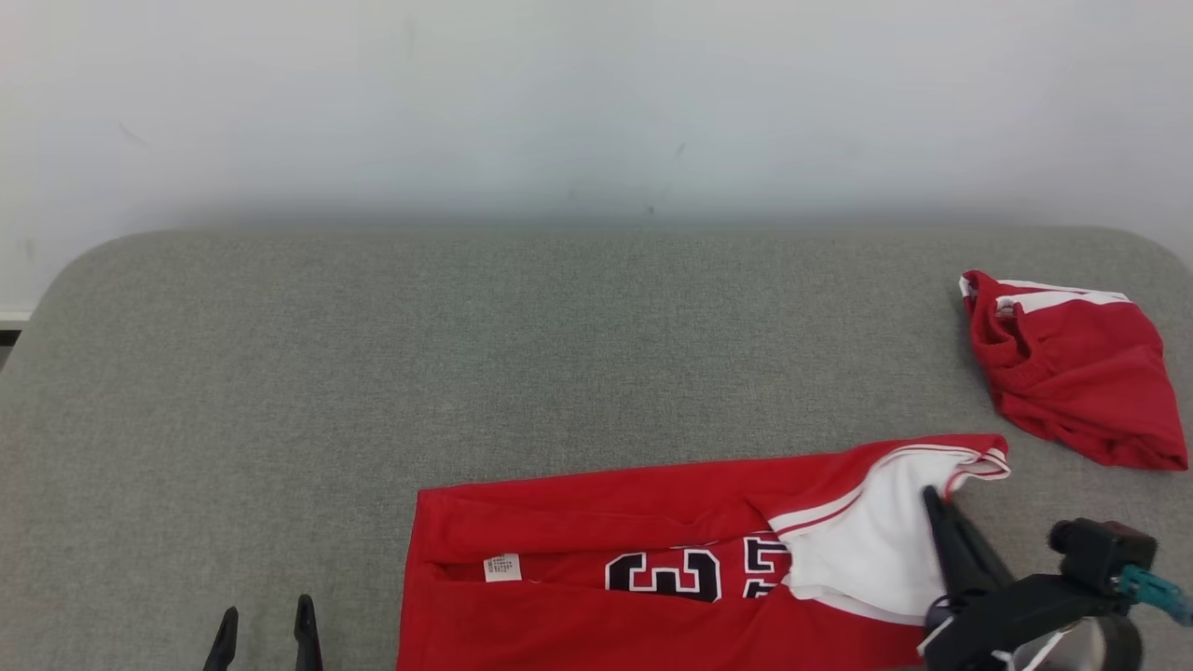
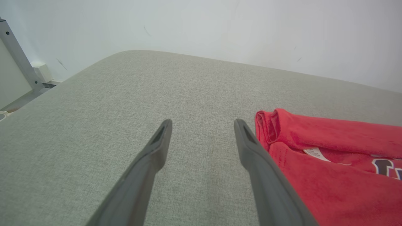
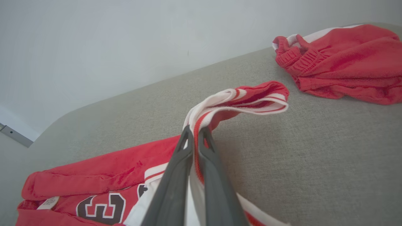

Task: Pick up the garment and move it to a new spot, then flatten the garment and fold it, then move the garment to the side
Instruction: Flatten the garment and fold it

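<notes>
The garment (image 1: 596, 550), a red numbered jersey, lies at the lower centre of the head view on the grey padded surface (image 1: 466, 354). The right gripper (image 3: 195, 133), at lower right, pinches the jersey's white-trimmed edge between its closed fingers. The left gripper (image 1: 266, 626), at lower left, is spread and holds nothing. Red shorts (image 1: 1072, 373) lie at the right edge.

Worktop (image 1: 466, 354): covered in grey woven fabric, far corners rounded.
Jersey (image 1: 578, 522): red, black numerals, white panel; laid along the near edge, right of centre, its right end raised.
Shorts (image 1: 1081, 382): red, white-striped; bunched at far right, apart from the jersey.
</notes>
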